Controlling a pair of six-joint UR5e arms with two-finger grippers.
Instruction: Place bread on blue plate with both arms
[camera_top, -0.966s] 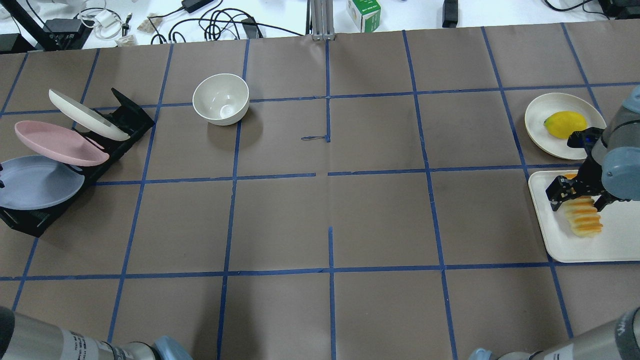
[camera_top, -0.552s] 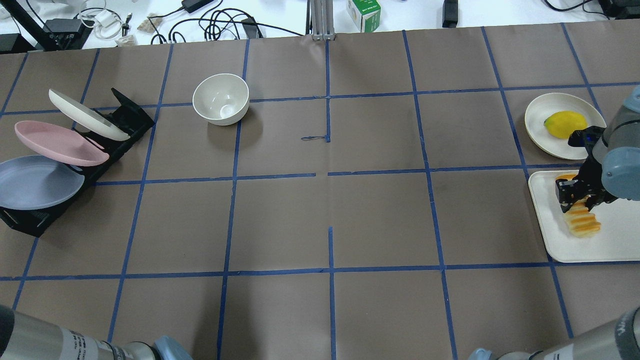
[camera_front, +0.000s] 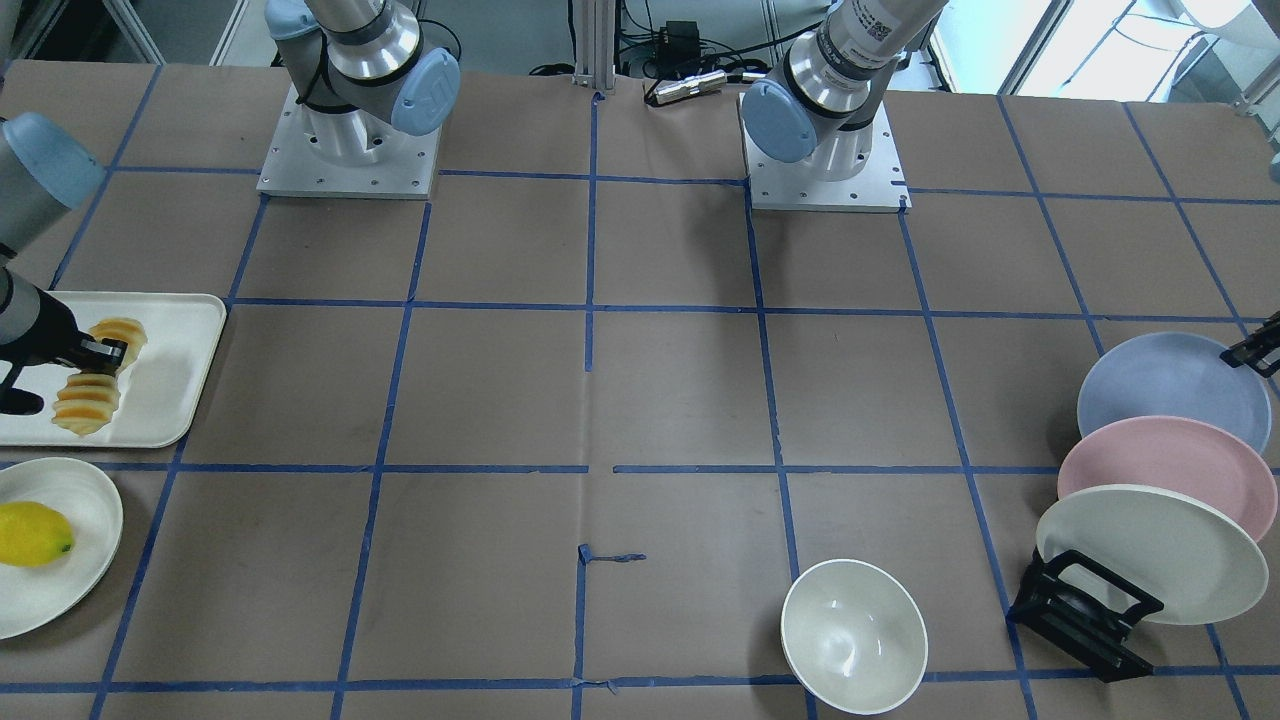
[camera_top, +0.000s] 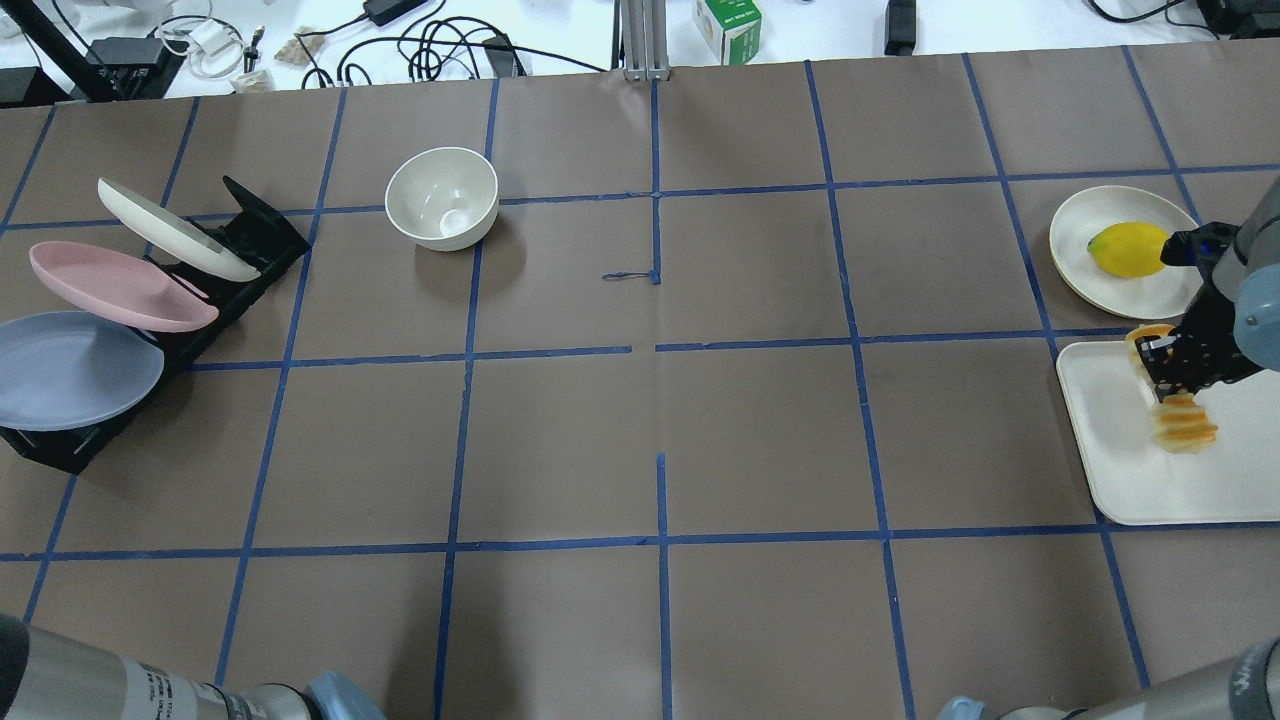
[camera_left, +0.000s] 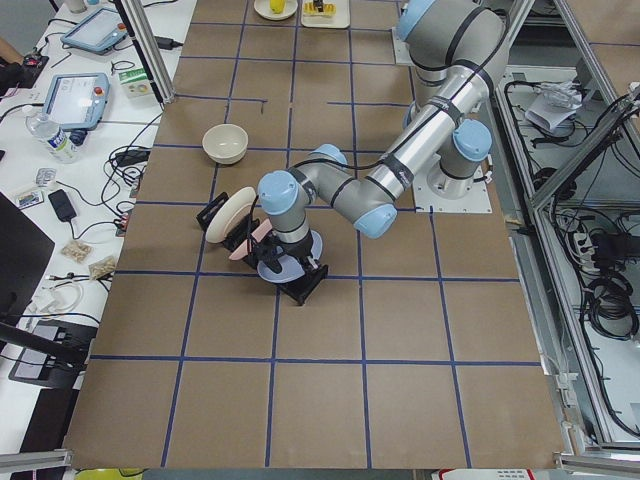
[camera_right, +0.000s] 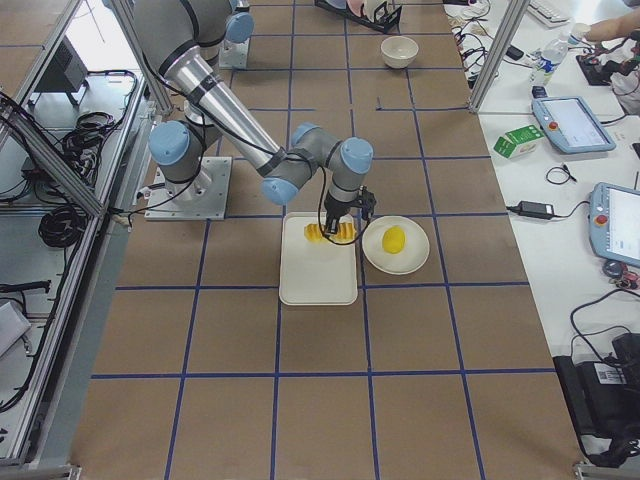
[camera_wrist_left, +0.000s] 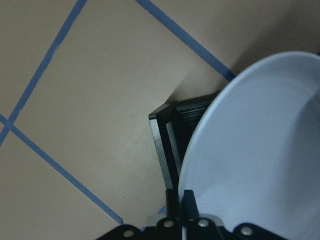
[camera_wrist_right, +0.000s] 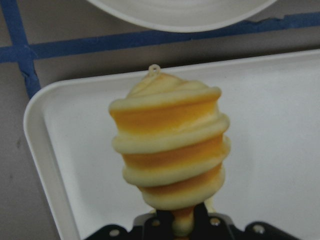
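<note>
The bread (camera_top: 1182, 428), a ridged yellow loaf with orange stripes, is held over the white tray (camera_top: 1150, 490) at the far right. My right gripper (camera_top: 1176, 374) is nearly shut on its middle. The right wrist view shows the bread (camera_wrist_right: 170, 150) standing out from the nearly shut jaws, and it also shows in the front view (camera_front: 85, 405). The blue plate (camera_top: 70, 370) leans in the nearest slot of the black rack (camera_top: 260, 240) at the far left. In the left wrist view my left gripper (camera_wrist_left: 181, 197) is shut on the rim of the blue plate (camera_wrist_left: 260, 150).
A pink plate (camera_top: 120, 285) and a cream plate (camera_top: 175, 230) lean in the same rack. A white bowl (camera_top: 442, 197) stands left of centre. A lemon (camera_top: 1128, 249) lies on a cream plate (camera_top: 1080, 260) beyond the tray.
My right gripper has nearly shut on the bread and carried it a little to the right over the tray. The blue plate has shifted slightly left in the rack.
</note>
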